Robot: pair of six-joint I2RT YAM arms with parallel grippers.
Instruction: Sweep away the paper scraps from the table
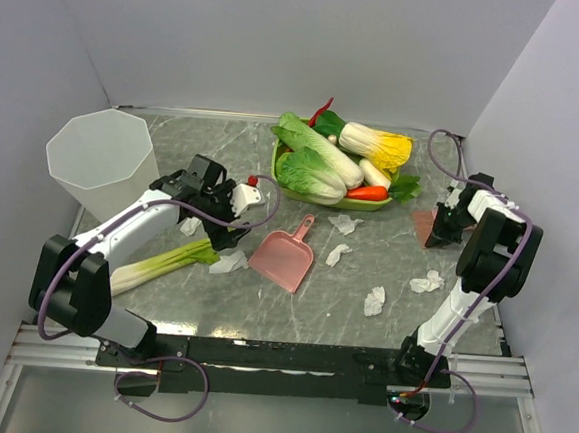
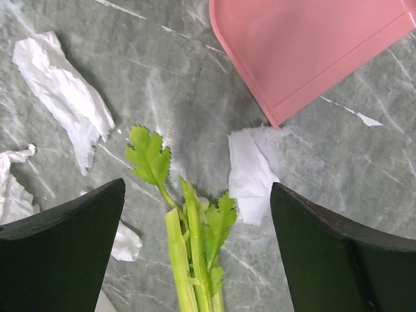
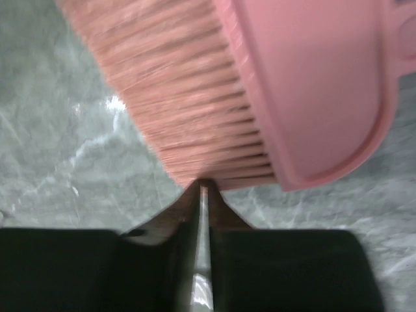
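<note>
One grey-green table (image 1: 312,317) is carrying everything. At ten o'clock a tall translucent bin (image 1: 99,156) is standing, and at twelve o'clock a green tray (image 1: 350,206) is holding vegetables. Near the centre a pink dustpan (image 1: 284,259) is lying with its handle pointing to one o'clock, and a bunch of celery is lying at eight o'clock from it.

The left gripper (image 2: 196,188) is hovering over the celery's leafy end with its fingers spread wide, holding nothing. At three o'clock the right gripper (image 3: 203,188) is meeting a pink brush (image 3: 195,97). Its fingers are pressed almost together, with the tips touching the edge of the bristles, and I cannot tell if they are pinching any.

The paper scraps (image 1: 427,282) are lying loose on the table, some between dustpan and brush, others beside the celery.

The step, I am judging, is taking the brush. To do it well, the fingers should be closing on the hard plastic back, not on the soft bristles, which would be bending and slipping during sweeping.
</note>
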